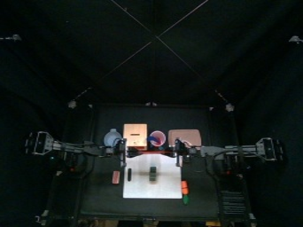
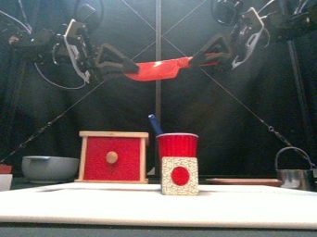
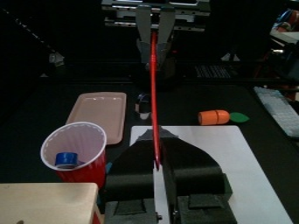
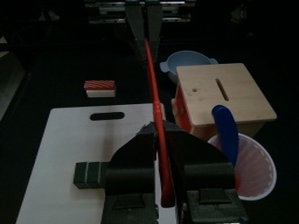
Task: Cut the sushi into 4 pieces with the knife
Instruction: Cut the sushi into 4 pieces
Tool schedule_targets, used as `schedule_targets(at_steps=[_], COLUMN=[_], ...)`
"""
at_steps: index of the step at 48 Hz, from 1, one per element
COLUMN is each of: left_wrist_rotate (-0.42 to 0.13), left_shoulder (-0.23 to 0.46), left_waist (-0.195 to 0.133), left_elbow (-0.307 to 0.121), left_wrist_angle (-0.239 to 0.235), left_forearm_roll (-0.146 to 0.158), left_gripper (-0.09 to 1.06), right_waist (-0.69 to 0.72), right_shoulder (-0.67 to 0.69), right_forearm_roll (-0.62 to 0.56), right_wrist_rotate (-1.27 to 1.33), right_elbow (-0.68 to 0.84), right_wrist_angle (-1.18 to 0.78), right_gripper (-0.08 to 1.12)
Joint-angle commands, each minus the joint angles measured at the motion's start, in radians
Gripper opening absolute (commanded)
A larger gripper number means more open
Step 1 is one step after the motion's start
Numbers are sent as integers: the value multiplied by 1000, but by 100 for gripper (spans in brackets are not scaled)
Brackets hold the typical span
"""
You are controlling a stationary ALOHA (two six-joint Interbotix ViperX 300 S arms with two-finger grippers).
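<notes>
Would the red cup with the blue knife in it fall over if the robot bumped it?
Probably, quite easily. The red cup narrows toward its base, and the blue knife leans out past its rim, so it may be top-heavy. It looks hollow with nothing else inside, so it is likely light. Being round, it might roll afterwards.

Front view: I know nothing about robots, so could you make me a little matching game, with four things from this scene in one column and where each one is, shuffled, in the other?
Things:
1. red knife
2. blue knife
3. sushi roll
4. bowl

Places:
A. standing in the red cup
B. on the table beside the wooden box
C. held in the air between the left gripper and the right gripper
D. on the white cutting board

Pairs: 1-C, 2-A, 3-D, 4-B
</notes>
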State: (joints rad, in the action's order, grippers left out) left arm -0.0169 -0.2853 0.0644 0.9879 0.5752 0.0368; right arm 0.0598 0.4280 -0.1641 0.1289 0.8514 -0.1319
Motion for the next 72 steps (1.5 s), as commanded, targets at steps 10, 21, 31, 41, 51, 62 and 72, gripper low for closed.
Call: schedule_targets(at_steps=[10, 21, 31, 41, 51, 62, 72], left_wrist_rotate=[11, 11, 12, 11, 12, 12, 11], left_shoulder=[84, 202, 285, 314, 321, 356, 393], left_waist=[-20, -78, -135, -160, -169, -175, -175], left_elbow=[5, -21, -49, -60, -61, -67, -87], left_wrist_angle=[48, 74, 74, 71, 67, 66, 64], left_forearm_roll=[-2, -49, -83, -132, -153, -153, -153], left_gripper=[10, 10, 10, 10, 10, 10, 10], right_waist=[-84, -135, -160, -164, -161, -158, -156], right_shoulder=[-83, -149, -187, -233, -273, -288, -288], right_forearm_roll=[49, 115, 141, 155, 153, 153, 153], right_wrist_rotate=[3, 3, 3, 5, 3, 5, 3], right_elbow=[-17, -34, -31, -38, -43, -43, -43], right_wrist_angle=[77, 176, 199, 201, 207, 218, 229], right_gripper=[8, 8, 8, 8, 8, 8, 8])
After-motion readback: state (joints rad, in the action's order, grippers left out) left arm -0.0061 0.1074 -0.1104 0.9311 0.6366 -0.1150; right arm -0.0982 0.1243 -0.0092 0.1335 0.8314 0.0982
